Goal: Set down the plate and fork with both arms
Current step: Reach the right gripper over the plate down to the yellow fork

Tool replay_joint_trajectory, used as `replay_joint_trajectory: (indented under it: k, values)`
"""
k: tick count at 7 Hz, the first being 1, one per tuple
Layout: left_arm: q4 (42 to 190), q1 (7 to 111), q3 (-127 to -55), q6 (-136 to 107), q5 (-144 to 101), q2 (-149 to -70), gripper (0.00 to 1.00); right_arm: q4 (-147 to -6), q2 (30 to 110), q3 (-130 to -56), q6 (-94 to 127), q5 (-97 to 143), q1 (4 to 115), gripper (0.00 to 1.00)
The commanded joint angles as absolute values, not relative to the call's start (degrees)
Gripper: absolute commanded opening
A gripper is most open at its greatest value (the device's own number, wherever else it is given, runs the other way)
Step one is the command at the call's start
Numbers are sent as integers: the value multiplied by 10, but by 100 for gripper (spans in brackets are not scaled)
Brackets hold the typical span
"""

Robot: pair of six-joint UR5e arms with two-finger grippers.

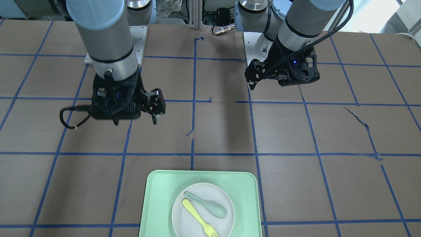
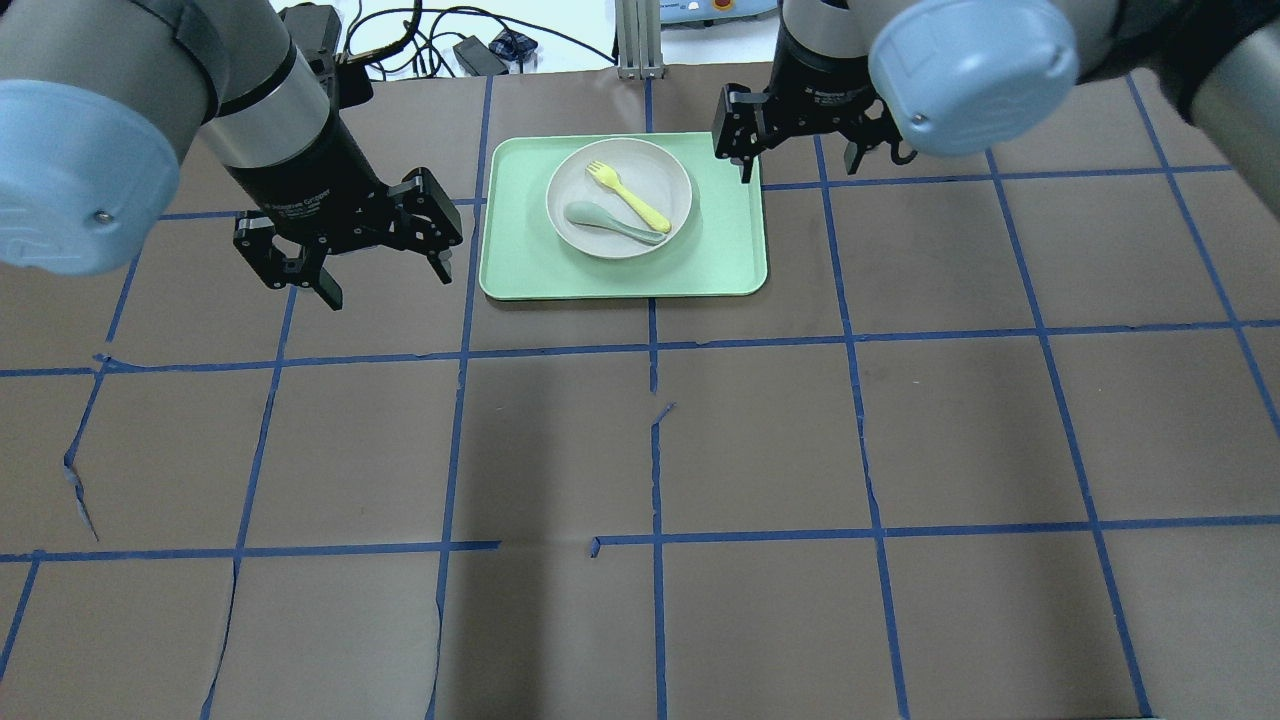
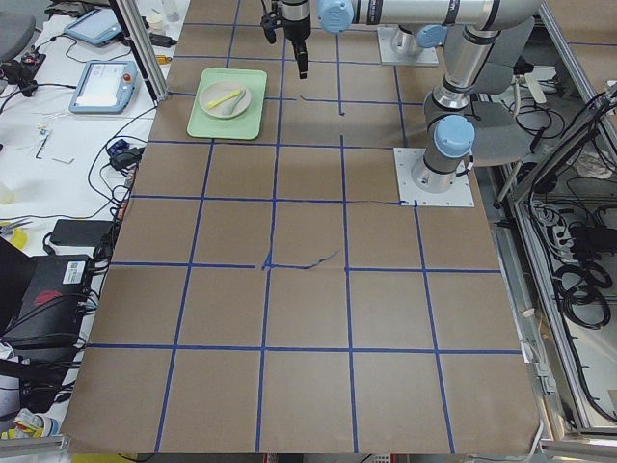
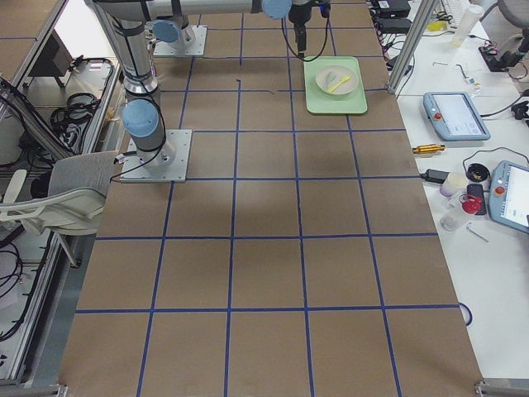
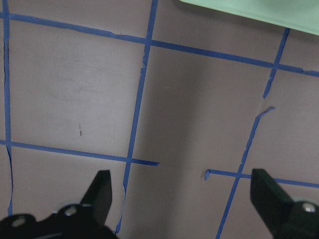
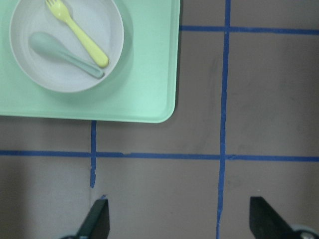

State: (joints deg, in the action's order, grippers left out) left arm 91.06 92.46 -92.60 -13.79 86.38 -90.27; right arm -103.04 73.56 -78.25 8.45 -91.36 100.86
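Note:
The white plate (image 2: pixel 665 180) lies on a mint-green tray (image 2: pixel 720 250) at the table's far side. The yellow fork (image 2: pixel 630 198) lies across the plate beside a grey-green spoon (image 2: pixel 610 222). My left gripper (image 2: pixel 385 280) is open and empty, raised above bare table left of the tray. My right gripper (image 2: pixel 800 165) is open and empty, raised off the tray's right side. The right wrist view shows the plate (image 6: pixel 104 25), fork (image 6: pixel 79 35) and tray (image 6: pixel 144 89) at upper left, beyond the gripper (image 6: pixel 179 221). The left wrist view shows its gripper (image 5: pixel 184 199) over table and only a tray corner (image 5: pixel 249 7).
The table is brown paper with a blue tape grid, torn in places. The spoon (image 1: pixel 210 207) lies on the plate (image 1: pixel 210 194) against the fork (image 1: pixel 197 217). Cables and devices lie beyond the table's far edge.

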Motion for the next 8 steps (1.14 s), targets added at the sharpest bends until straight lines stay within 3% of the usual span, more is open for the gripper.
replay_joint_trajectory:
  k: [1,4,8]
  values:
    - [908,925,-928,-138,864,-903,100,-1215,598,-710,85,-908,1023,97]
    - [905,925,-929,-138,864,-904,100,-1319,493,-698,28,-812,1028,100]
    - [896,924,-933,-137,864,-905,100,-1324,454,-686,-93,-774,1032,100]
